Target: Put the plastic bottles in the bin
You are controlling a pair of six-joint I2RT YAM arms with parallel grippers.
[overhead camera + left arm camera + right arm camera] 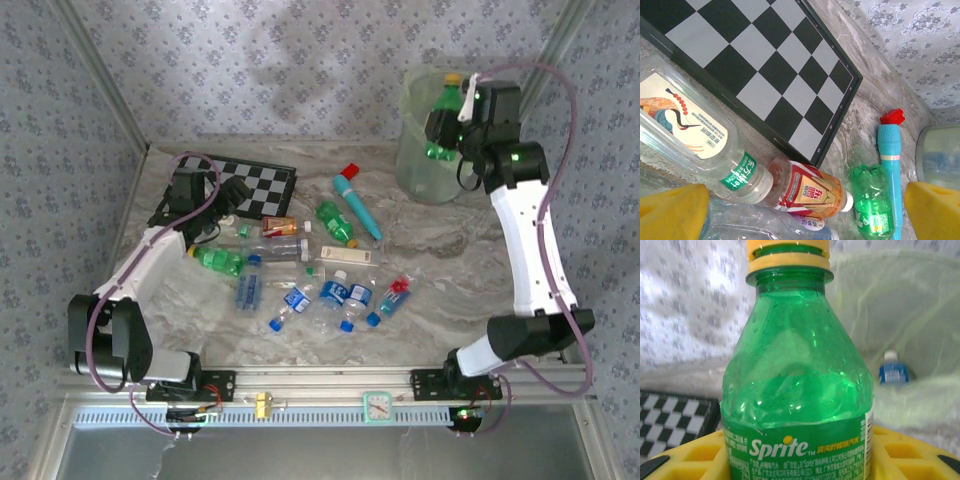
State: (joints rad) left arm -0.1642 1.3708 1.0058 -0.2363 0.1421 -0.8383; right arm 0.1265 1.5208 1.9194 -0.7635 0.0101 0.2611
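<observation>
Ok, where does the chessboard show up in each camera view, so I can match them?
Top external: the chessboard lies left of centre, toward the back.
Left wrist: the chessboard spans the upper left.
Right wrist: a strip of chessboard at lower left, beside the held green Sprite bottle.
Shared landmark: the bin, always to its right.

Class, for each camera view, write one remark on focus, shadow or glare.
Top external: a soft grey shadow blotches the back wall above the chessboard. Left wrist: the chessboard is crisp, but the left end effector's yellow fingers in the bottom corners are blurred. Right wrist: the green Sprite bottle is sharp, with bright highlights; the bin behind it is soft.
</observation>
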